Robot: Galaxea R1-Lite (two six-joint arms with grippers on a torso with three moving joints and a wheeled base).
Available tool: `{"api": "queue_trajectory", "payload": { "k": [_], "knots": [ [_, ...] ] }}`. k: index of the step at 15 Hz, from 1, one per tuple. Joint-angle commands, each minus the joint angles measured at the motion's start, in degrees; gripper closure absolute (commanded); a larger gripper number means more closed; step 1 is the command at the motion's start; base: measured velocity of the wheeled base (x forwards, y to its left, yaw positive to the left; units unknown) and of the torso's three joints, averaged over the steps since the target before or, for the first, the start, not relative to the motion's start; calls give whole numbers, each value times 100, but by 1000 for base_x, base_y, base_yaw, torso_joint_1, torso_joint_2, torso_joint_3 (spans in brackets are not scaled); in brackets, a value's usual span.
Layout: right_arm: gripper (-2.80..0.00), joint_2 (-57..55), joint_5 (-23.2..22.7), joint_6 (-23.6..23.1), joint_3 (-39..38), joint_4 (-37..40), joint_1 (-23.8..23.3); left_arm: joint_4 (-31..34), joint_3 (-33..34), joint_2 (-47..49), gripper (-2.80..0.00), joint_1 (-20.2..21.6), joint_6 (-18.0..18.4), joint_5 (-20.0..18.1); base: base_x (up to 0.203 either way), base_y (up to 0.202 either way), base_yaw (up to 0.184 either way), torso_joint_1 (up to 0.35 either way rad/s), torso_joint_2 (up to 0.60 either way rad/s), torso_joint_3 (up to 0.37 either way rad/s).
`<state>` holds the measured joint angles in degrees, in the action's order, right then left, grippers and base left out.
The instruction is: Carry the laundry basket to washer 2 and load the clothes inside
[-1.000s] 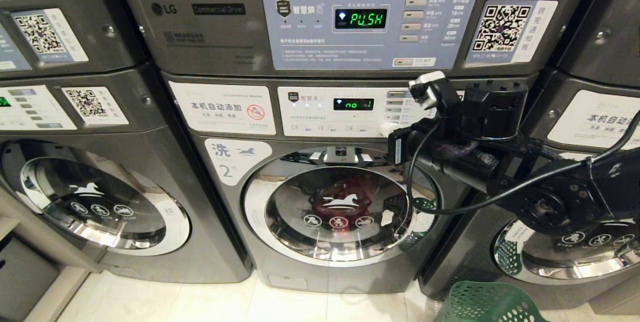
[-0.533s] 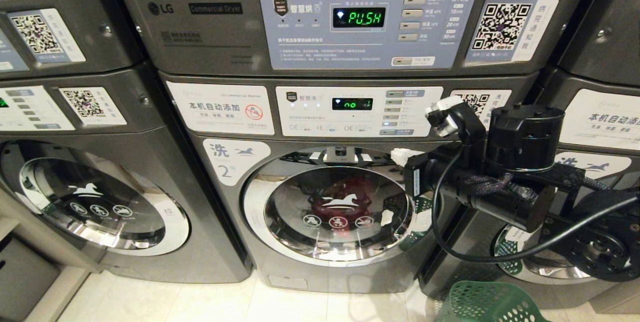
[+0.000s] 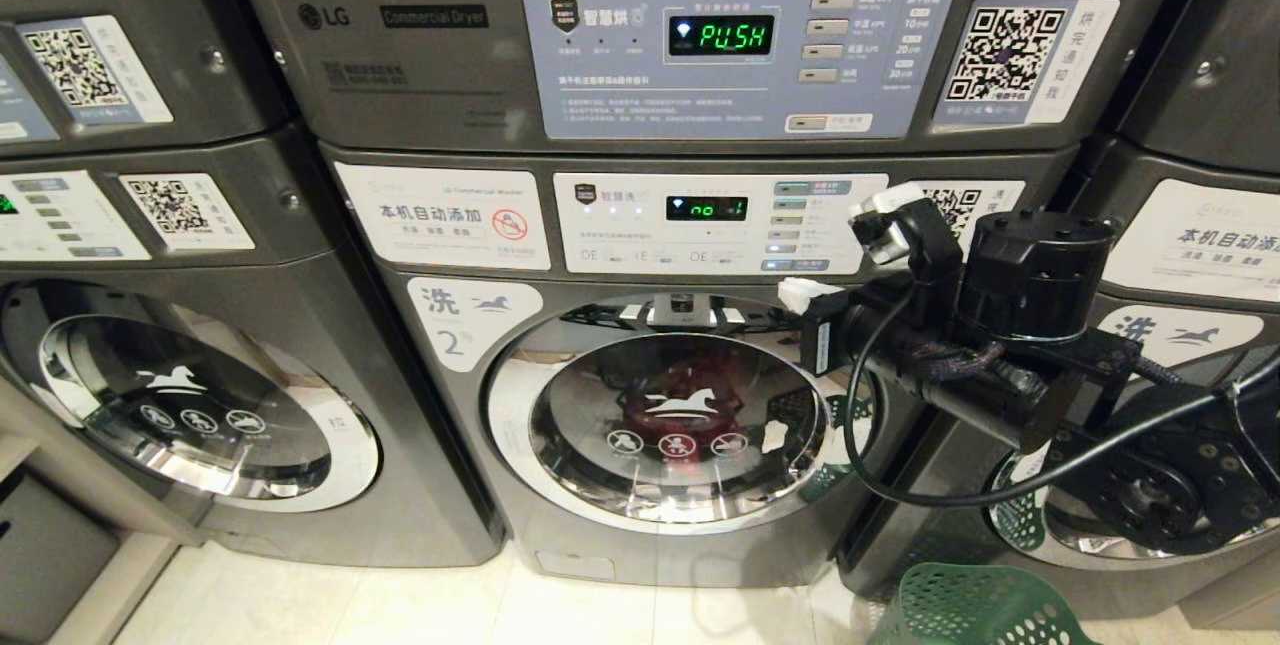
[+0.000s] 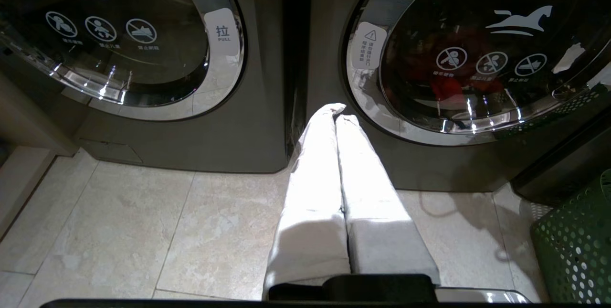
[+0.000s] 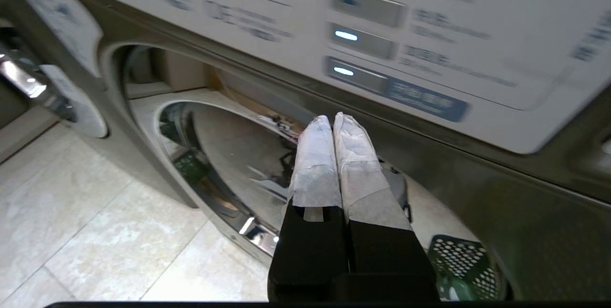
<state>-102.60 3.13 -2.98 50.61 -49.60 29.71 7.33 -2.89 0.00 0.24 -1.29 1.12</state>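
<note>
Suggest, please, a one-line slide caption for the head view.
Right hand, shut and empty, hovers below washer 2's control panel; door closed, red garment inside.

Washer 2 point(image 3: 640, 425): dark grey front-loader, middle of row, white label with blue "2" and horse logo at upper left of front, chrome-ringed round glass door shut, white horse and three round warning icons on glass, display lit green

Clothes point(image 3: 680, 395): red garment visible through door glass, inside drum; other pieces not discernible

Laundry basket point(image 3: 975, 610): dark green plastic, walls perforated with round holes, standing on tiled floor at lower right of washer 2, only upper part in view, contents not visible
</note>
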Motion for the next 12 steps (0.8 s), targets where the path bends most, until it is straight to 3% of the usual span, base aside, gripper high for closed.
{"api": "queue_trajectory", "payload": {
  "k": [1, 12],
  "knots": [
    [0, -170, -12, 1, 19, -37, -119, 6, -1, 0, 0, 2, -3, 2, 0, 0, 0, 0, 0, 0],
    [0, -452, -41, 3, 490, -76, -194, 6, -1, 0, 0, 2, -3, 2, 0, 0, 0, 0, 0, 0]
  ]
}}
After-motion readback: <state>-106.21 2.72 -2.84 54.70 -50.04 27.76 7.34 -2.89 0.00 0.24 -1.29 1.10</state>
